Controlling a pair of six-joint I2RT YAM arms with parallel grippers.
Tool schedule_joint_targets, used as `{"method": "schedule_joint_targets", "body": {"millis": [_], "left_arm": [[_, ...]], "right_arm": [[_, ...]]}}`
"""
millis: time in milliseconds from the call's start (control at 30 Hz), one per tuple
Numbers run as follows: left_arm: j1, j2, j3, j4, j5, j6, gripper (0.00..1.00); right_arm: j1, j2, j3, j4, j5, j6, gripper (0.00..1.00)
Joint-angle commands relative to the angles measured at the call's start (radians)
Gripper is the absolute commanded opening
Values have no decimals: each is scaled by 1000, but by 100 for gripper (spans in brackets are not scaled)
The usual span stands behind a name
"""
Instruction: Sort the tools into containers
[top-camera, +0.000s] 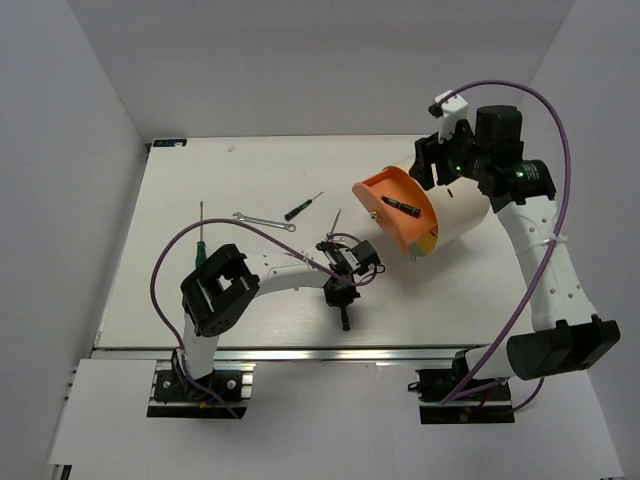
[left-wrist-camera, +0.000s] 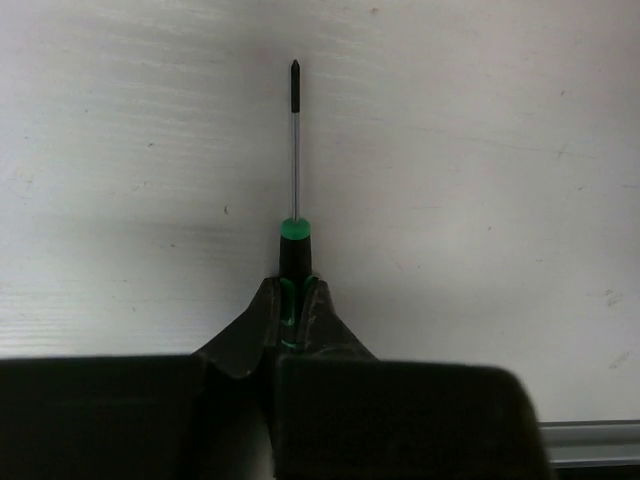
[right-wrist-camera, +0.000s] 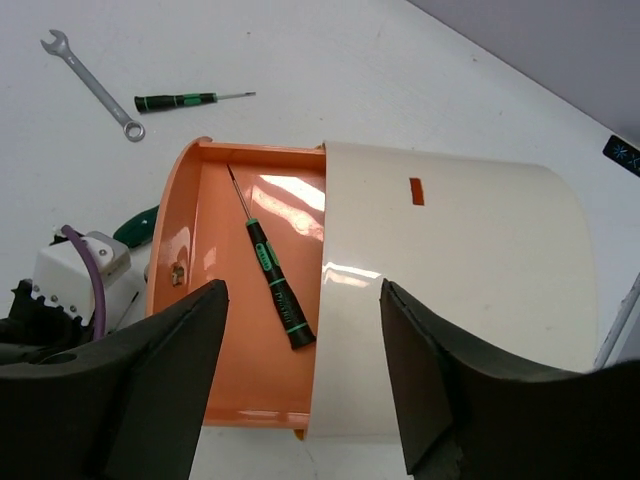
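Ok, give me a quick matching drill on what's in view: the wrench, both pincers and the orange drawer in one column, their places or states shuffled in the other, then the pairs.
1 wrench
2 left pincer
3 right pincer
4 orange drawer

a open, above the cream drum
b sticking out of the drum, stowed screwdriver inside
c shut on a screwdriver handle
d flat on the table beside a loose screwdriver

Pairs: 1-d, 2-c, 3-a, 4-b.

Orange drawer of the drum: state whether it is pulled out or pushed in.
Pulled out: the orange drawer juts from the cream drum, with a screwdriver lying on its exposed floor.
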Motion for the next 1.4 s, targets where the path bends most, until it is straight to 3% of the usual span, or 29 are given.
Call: {"method": "schedule_joint_targets", "body": {"millis": [0, 167, 300, 333, 367, 467, 600, 800, 933, 1200, 1233, 1267, 1300, 1333, 1367], "left_arm": [[-10, 12, -8, -102, 6, 8, 2], [-18, -135, -5, -115, -70, 14, 0], [-20, -345, -10, -48, -112, 57, 0], [-20, -391, -13, 8, -121, 89, 0], [-20, -487, -28, 44, -126, 98, 0], [-20, -631, -83, 264, -129, 138, 0], [-6, -729, -118, 525, -124, 180, 0], [46, -473, 68, 737, -20, 207, 0], [54, -295, 264, 747, -24, 204, 0], [60, -168, 360, 682, -107, 209, 0], [62, -162, 364, 669, -100, 212, 5], [63, -156, 376, 662, -92, 210, 21], [63, -143, 381, 659, -81, 212, 31], [63, -139, 384, 656, -57, 210, 41], [65, -133, 392, 652, -43, 210, 56]], "right_arm": [[-36, -60, 7, 61, -73, 28, 69], [-98, -110, -30, 98, -107, 18, 86], [-147, -144, -71, 130, -153, 23, 83], [-158, -149, -74, 130, -167, 24, 78], [-177, -150, -77, 132, -193, 31, 54], [-210, -157, -96, 139, -224, 41, 0], [-218, -157, -126, 153, -236, 55, 0], [-218, -170, -157, 169, -227, 77, 0], [-221, -193, -174, 175, -211, 71, 0], [-265, -249, -244, 196, -205, 72, 0], [-265, -253, -249, 198, -207, 72, 0], [-267, -255, -252, 198, -211, 67, 3], [-267, -255, -255, 198, -214, 63, 8], [-267, -256, -257, 198, -230, 54, 15], [-267, -256, -257, 196, -240, 41, 30]]}}
